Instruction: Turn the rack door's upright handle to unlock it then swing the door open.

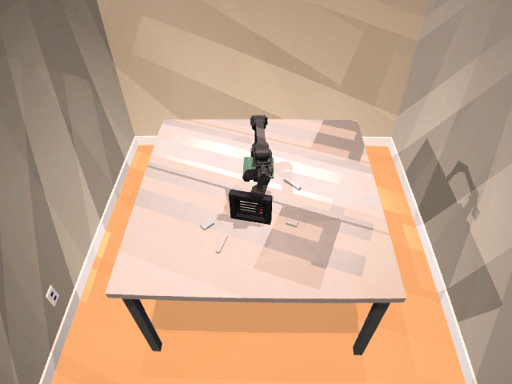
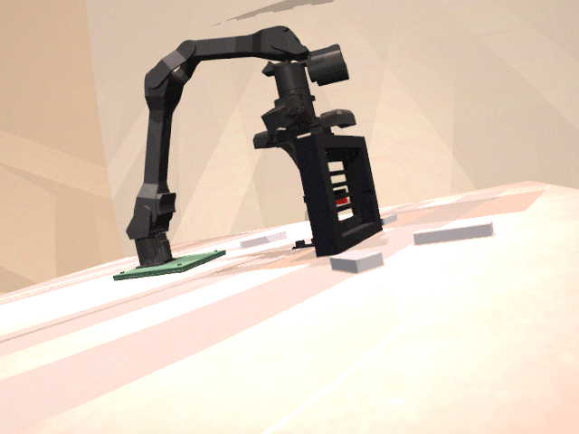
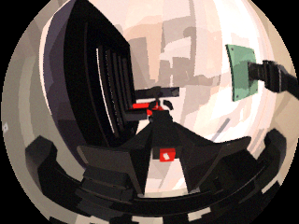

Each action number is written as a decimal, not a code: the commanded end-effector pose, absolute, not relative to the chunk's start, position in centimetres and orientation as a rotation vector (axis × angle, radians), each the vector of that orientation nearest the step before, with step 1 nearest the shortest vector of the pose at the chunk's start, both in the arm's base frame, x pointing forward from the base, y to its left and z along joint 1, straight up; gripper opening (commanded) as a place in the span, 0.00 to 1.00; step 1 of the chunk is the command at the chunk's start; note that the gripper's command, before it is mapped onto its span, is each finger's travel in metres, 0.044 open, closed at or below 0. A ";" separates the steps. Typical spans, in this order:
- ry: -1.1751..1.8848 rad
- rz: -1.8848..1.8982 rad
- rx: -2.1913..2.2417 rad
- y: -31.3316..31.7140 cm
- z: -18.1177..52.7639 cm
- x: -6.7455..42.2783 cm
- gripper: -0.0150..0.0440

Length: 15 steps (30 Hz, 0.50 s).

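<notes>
The black rack frame (image 1: pixel 233 206) (image 2: pixel 312 201) stands upright on the table. Its slatted door (image 3: pixel 93 81) appears shut within it. My gripper (image 3: pixel 163 125) is on the door's handle side, reaching down from above, with the frame hiding its fingertips in the exterior view. The fingers are shut on the upright handle, whose red-marked end (image 3: pixel 167 155) shows between them in the wrist view. Red parts (image 1: pixel 261 210) (image 2: pixel 342 200) also show through the door's slots. The handle's exact turn angle cannot be told.
The arm's green base plate (image 1: pixel 246 164) (image 2: pixel 201 261) (image 3: pixel 237 77) lies behind the handle side. Grey blocks lie around the frame: a short one (image 1: pixel 206 225) (image 2: pixel 357 262), a long thin one (image 1: pixel 222 243) (image 2: pixel 453 232), and others (image 1: pixel 291 224) (image 1: pixel 292 183) to its right.
</notes>
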State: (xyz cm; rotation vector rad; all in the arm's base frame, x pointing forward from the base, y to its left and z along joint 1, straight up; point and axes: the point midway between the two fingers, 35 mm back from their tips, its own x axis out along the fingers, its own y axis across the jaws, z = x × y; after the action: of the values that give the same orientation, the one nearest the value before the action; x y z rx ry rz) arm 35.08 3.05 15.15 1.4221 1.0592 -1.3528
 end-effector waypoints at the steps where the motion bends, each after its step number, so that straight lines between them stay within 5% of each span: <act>1: 1.104 -1.304 1.355 2.8 15.0 34.5 0.27; 15: 1.236 -1.103 1.146 2.3 15.0 33.0 0.27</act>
State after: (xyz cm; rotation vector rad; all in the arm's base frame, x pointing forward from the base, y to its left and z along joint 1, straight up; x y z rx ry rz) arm 33.24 2.52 15.02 1.1986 1.2148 -1.1598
